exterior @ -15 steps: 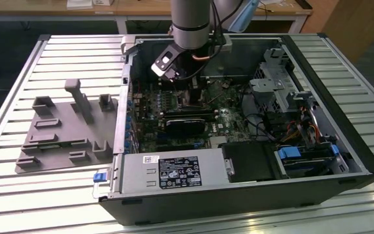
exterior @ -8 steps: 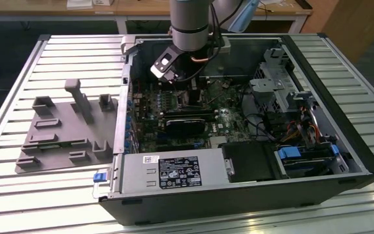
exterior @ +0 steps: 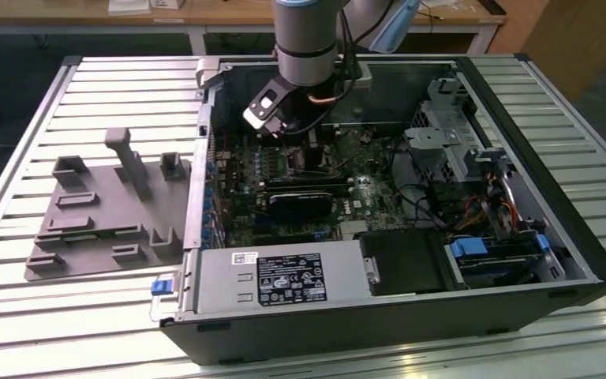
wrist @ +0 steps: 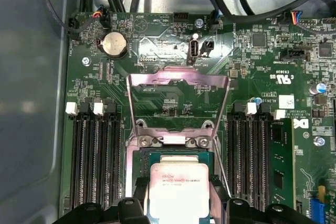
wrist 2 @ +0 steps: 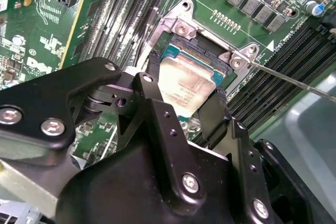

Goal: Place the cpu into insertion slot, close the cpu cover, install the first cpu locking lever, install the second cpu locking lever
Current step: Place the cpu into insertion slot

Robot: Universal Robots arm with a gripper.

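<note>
My hand (wrist 2: 181, 109) grips the cpu (wrist: 178, 187) by opposite edges just over the slot (wrist: 157, 154), whose cover (wrist: 178, 78) stands open. It looks light, stiff and slick, probably fragile underneath: edges only.

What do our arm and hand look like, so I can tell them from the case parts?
The arm is a grey tube with a black band and a light blue joint cap; a black-and-white block sits at the wrist, an orange cable beside it. The hand is matt black: angular linked plates with silver screws, ending in two flat black fingers.
</note>
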